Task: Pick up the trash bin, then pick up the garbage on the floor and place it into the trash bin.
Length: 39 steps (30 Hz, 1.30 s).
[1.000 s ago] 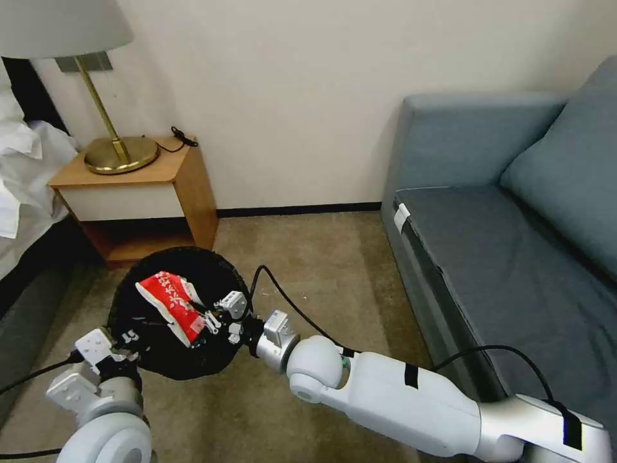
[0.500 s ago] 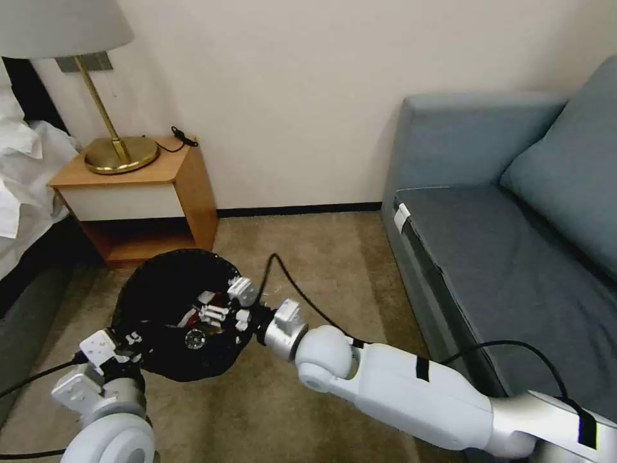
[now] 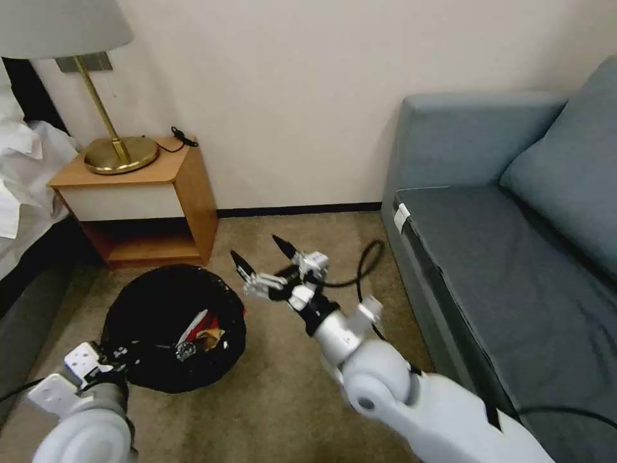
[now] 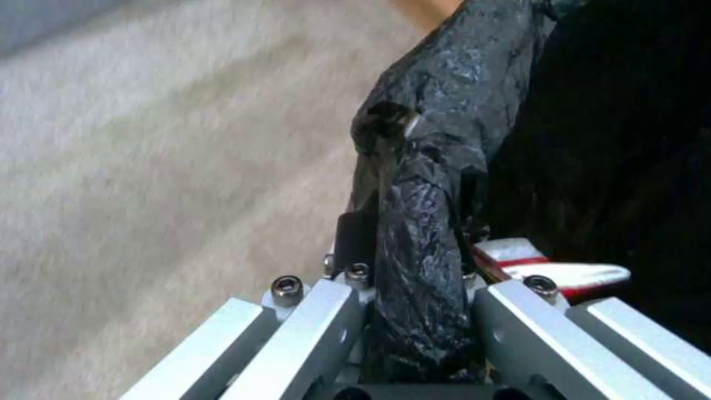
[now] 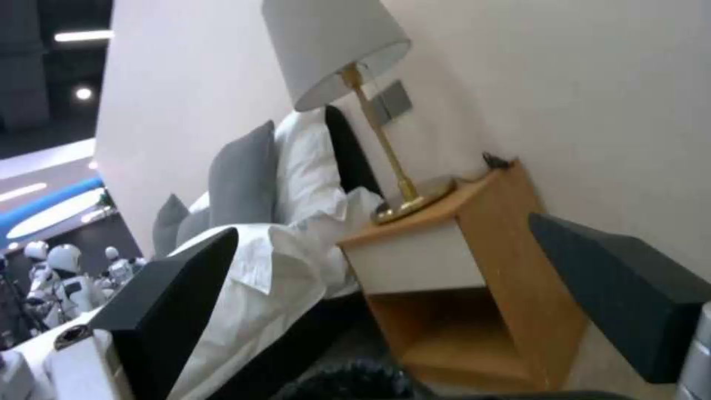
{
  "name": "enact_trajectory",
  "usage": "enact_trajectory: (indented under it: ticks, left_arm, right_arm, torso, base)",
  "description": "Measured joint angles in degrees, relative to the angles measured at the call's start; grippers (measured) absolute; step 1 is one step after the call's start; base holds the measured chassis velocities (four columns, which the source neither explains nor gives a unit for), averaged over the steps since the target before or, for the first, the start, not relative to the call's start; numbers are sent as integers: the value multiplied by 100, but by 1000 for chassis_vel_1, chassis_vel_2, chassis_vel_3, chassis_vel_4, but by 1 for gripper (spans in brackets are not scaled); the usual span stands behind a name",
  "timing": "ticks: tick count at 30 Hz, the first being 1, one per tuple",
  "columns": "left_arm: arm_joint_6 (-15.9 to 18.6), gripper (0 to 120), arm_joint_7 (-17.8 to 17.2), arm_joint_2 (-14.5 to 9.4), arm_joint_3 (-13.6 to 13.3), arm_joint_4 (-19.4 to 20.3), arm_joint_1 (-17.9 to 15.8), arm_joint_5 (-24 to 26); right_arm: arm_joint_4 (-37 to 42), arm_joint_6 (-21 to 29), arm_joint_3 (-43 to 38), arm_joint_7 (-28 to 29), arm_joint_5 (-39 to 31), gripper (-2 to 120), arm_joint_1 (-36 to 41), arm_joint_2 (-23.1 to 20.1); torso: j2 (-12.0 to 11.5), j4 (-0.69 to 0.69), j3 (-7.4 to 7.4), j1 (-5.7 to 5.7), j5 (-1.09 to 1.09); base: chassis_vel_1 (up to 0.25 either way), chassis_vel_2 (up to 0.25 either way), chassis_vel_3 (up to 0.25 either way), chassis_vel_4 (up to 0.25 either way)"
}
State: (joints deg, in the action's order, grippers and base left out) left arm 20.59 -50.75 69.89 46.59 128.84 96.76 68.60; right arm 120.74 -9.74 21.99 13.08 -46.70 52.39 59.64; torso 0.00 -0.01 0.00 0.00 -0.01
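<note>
The trash bin (image 3: 151, 308), lined with a black bag, hangs just over the carpet at the lower left. My left gripper (image 3: 125, 354) is shut on its near rim. In the left wrist view that gripper (image 4: 415, 266) pinches the crinkled black bag rim (image 4: 437, 139). Garbage lies inside: a red-and-white packet (image 3: 198, 323) (image 4: 552, 271) and a gold-brown wrapper (image 3: 211, 335). My right gripper (image 3: 261, 256) is open and holds nothing, raised beside the bin's far right edge. In the right wrist view its gripper (image 5: 381, 228) shows two black fingers (image 5: 178, 300) spread wide.
A wooden nightstand (image 3: 186, 186) with a brass lamp (image 3: 119, 153) stands against the wall behind the bin. A bed with white linen (image 3: 22, 173) is at the left. A grey-blue sofa (image 3: 501, 244) fills the right. Bare carpet (image 3: 308, 225) lies between.
My right gripper let the red-and-white packet drop into the bin, then pulled up and to the right, out of the bin, fingers open. The bin and left gripper sank slightly.
</note>
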Motion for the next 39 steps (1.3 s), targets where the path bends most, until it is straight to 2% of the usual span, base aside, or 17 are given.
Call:
enact_trajectory:
  ticks: [4, 11, 20, 36, 37, 39]
  left_arm:
    - [19, 3, -30, -45, 109, -147, -11, 296]
    - [-35, 3, -14, -24, 139, -307, -60, 493]
    - [-155, 3, 35, 9, 65, -735, -108, 453]
    - [-198, 3, 55, 52, 0, -1048, -136, 401]
    - [-197, 16, 110, 61, -13, -1095, -137, 385]
    - [-196, 32, 133, 67, -23, -1149, -149, 370]
  right_arm:
    - [175, 76, -85, 197, -147, 100, 220, -54]
    - [271, 78, -159, 292, -319, 100, 350, -125]
    - [264, 6, -200, 236, -186, 100, 548, -229]
    - [196, -25, -177, 175, 0, 100, 654, -238]
    - [158, -37, -178, 162, 78, 100, 698, -247]
    - [120, -58, -183, 143, 160, 100, 738, -258]
  torso:
    - [0, 1, 0, 0, 1]
    - [0, 1, 0, 0, 1]
    - [0, 1, 0, 0, 1]
    - [0, 1, 0, 0, 1]
    - [0, 1, 0, 0, 2]
    - [0, 1, 0, 0, 2]
  base:
    - [0, 0, 0, 0]
    - [0, 0, 0, 0]
    - [0, 0, 0, 0]
    - [0, 0, 0, 0]
    - [0, 0, 0, 0]
    - [0, 0, 0, 0]
